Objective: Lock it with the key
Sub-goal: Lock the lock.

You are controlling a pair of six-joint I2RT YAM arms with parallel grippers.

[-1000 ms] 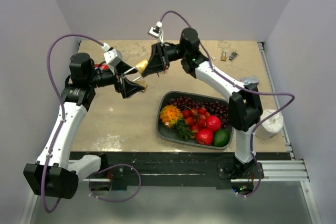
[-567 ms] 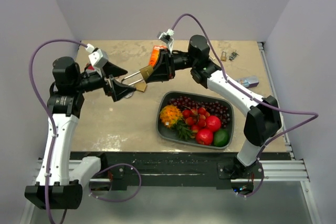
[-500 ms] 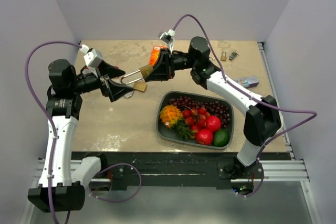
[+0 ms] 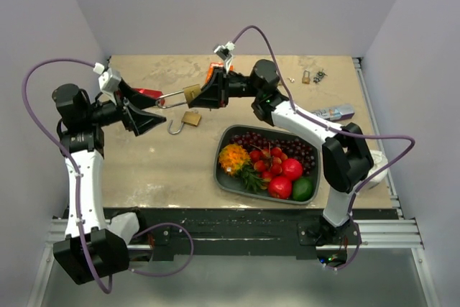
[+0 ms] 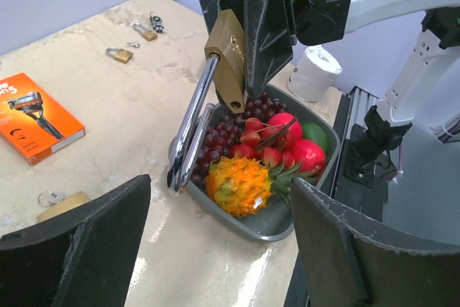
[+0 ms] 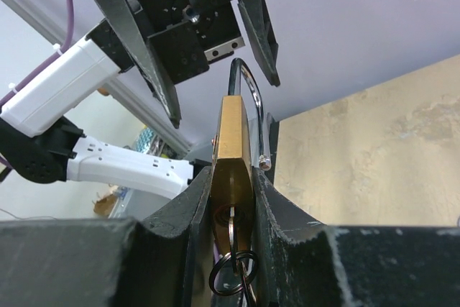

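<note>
Padlock (image 6: 233,150) sits in the air over the table (image 4: 144,170), left of centre and toward the back. Its brass body is clamped between the right gripper's (image 4: 203,95) fingers (image 6: 188,213). Shackle (image 5: 188,129) is swung open, free end out of the body. Key ring (image 6: 231,278) hangs at the keyhole end. Left gripper (image 4: 159,108) has its fingers spread wide, the shackle's bend just off their tips, holding nothing. Second padlock (image 4: 190,118) lies on the table below; fruit tray (image 4: 219,156) is near.
</note>
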